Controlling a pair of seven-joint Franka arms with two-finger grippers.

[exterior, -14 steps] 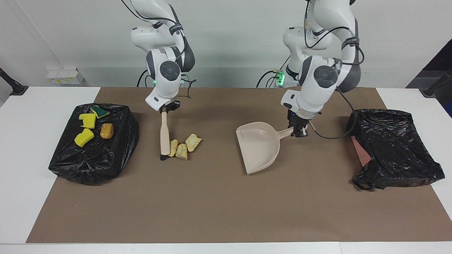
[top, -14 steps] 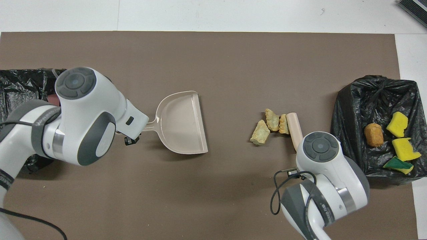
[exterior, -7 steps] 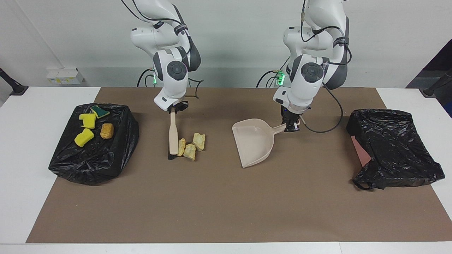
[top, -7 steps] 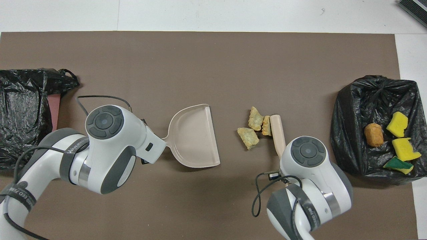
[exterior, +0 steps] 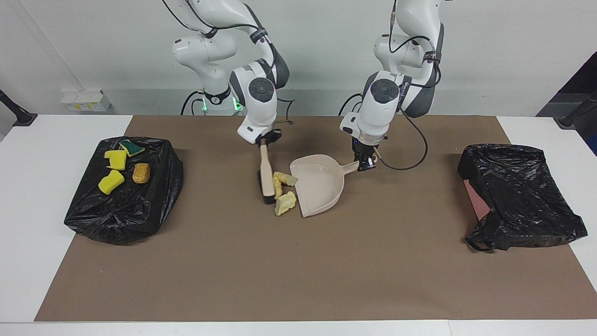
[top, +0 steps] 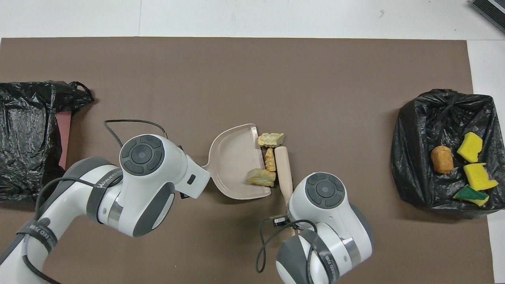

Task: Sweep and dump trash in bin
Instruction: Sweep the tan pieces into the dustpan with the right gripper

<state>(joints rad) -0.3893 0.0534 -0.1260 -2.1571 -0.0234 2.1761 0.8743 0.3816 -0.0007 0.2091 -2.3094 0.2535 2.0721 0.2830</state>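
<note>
Centrally in the facing view, both arms are bent down to the mat (exterior: 280,261). The right gripper (exterior: 267,138) is pinched on the brush (exterior: 267,175) handle; the left gripper (exterior: 365,163) is clamped on the dustpan (exterior: 319,184) handle. Three pale, rough chunks (exterior: 284,191) lie between brush and pan lip, below the right gripper. Spongy yellow bits (exterior: 114,170) and a brown lump (exterior: 141,173) rest on a crinkled black bag (exterior: 123,214).

From overhead, the grippers are hidden by the wrists. One chunk (top: 261,177) is seen on the smooth pan (top: 232,157) lip, two beside the brush (top: 284,167).
</note>
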